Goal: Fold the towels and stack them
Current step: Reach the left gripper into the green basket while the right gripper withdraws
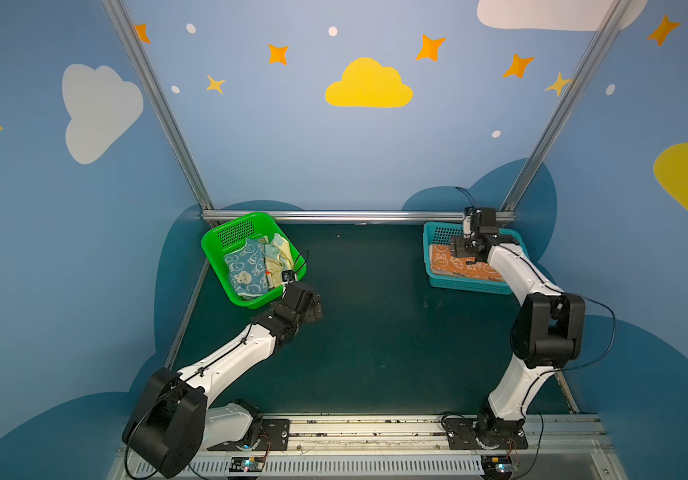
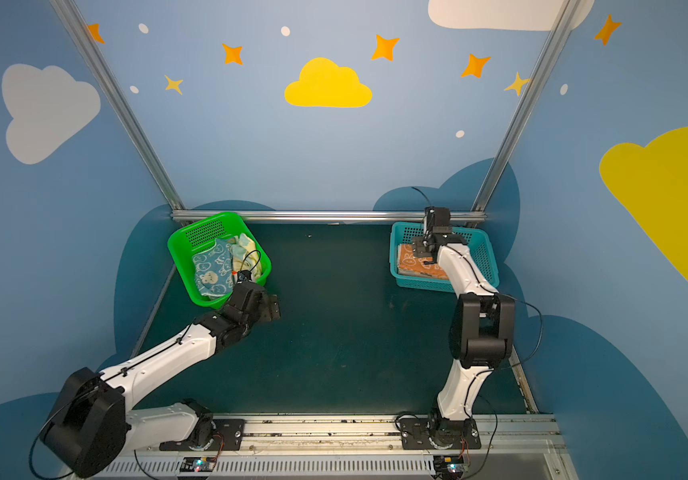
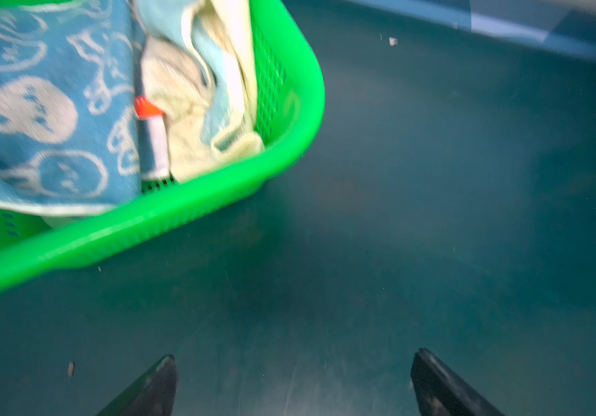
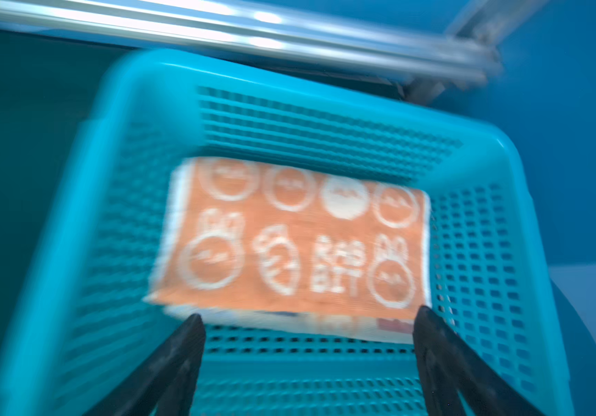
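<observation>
A folded orange towel (image 4: 296, 245) with white rabbits and lettering lies flat in the teal basket (image 4: 138, 90) at the back right (image 1: 458, 286). My right gripper (image 4: 309, 313) hangs open just above the towel's near edge, holding nothing. A folded blue towel (image 3: 48, 108) and a pale yellow towel (image 3: 181, 93) fill the green basket (image 3: 181, 216) at the back left (image 1: 226, 224). My left gripper (image 3: 296, 354) is open and empty over the bare mat, beside that basket's near corner. The wrist views are blurred.
A narrow white strip with a red band (image 3: 150, 140) lies between the blue and yellow towels. An aluminium rail (image 1: 334, 216) runs along the back of the dark green mat (image 1: 375, 324). Blue walls close in both sides.
</observation>
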Controlling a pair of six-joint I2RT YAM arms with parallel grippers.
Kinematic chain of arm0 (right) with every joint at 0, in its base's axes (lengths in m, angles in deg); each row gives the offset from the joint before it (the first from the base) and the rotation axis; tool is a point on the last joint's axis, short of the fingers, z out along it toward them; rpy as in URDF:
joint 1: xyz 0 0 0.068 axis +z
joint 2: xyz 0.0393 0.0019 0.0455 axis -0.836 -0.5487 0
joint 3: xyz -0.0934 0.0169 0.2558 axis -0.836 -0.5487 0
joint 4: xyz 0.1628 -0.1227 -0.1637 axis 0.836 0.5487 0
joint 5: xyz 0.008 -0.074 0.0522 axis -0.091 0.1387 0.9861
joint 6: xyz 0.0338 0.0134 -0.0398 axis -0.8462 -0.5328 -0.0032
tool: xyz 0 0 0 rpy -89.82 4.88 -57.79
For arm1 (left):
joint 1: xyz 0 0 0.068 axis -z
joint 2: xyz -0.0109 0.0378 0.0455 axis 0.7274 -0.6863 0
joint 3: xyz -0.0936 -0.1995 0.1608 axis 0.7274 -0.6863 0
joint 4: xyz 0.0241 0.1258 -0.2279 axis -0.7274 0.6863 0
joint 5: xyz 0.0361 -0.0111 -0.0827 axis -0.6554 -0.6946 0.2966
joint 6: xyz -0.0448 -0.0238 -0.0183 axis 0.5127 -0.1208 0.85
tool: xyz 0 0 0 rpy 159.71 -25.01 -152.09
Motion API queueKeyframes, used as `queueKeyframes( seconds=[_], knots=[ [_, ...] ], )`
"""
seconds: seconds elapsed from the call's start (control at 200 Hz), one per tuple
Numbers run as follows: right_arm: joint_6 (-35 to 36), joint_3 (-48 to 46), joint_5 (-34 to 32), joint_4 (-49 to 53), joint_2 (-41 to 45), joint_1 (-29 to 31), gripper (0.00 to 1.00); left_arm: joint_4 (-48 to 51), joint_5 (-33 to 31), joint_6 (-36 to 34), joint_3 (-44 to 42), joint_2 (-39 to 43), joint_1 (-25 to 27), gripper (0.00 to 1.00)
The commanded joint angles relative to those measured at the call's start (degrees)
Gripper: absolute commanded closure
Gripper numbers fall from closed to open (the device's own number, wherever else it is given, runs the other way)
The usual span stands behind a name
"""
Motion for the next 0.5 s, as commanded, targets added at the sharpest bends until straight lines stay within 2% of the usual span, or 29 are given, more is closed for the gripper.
queueKeyframes(
  seconds=[0.0,0.06,0.14,0.22,0.28,0.35,0.496],
  knots=[
    [0.1,-2.5,-2.1,-4.6,3.7,4.1,0.13,1.2,1.7,-0.3,2.8,-0.9,-2.1,0.0],
    [-5.2,-3.2,-0.9,-3.8,5.1,5.5,0.13,1.9,0.1,0.2,3.8,-1.4,-2.8,0.0],
    [-11.4,-4.5,10.0,-1.2,7.9,6.4,0.13,2.2,-2.6,0.1,4.7,-1.5,-3.8,0.0],
    [-13.4,-11.6,22.2,-7.9,12.1,6.6,0.13,3.1,-5.4,0.3,6.4,-1.7,-5.1,0.0],
    [-13.7,-17.1,27.6,-14.7,14.7,7.4,0.14,5.1,-4.9,0.8,8.8,-2.5,-7.7,0.0],
    [-13.9,-21.5,27.5,-18.3,17.1,10.2,0.19,6.5,-2.5,0.6,11.6,-4.0,-11.6,0.0],
    [-12.7,-25.6,21.4,-16.8,19.5,18.3,0.19,10.4,-0.9,1.9,18.5,-9.7,-18.4,0.0]
  ],
)
